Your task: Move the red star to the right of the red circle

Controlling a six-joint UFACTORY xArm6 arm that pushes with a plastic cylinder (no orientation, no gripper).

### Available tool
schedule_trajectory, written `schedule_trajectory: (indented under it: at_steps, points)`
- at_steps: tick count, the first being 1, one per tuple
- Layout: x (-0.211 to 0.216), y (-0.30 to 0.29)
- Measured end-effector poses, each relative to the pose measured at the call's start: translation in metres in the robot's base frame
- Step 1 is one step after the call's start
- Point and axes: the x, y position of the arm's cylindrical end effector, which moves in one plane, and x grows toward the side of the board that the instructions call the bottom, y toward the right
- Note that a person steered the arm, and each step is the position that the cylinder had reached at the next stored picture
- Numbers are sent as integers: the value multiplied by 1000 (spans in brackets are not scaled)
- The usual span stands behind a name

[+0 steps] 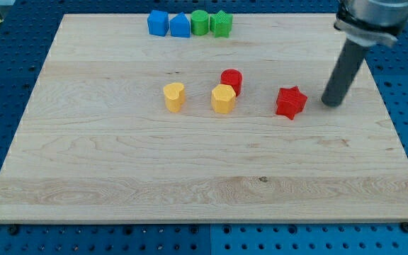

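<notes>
Moving tip: my tip (331, 103) moves low over the bench (190, 177), just right of the red star (290, 103), holding nothing.
Red star: right of the red circle (231, 80), apart.
Room: bare wood below; bench's right edge near.

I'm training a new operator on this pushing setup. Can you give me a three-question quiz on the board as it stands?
1. True or false: my tip touches the red star.
2. What lies nearest the red circle? A) yellow hexagon B) yellow heart C) blue cube
3. Which side of the star is my tip on?

Key: 1 false, a gap shows. 2 A. 3 the view's right.
</notes>
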Motion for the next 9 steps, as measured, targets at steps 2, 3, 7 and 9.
schedule_trajectory:
  at_steps: [2,3,7,9]
  points:
    - [20,-20]
    - [15,-40]
    - [-26,-115]
    - [-10,-92]
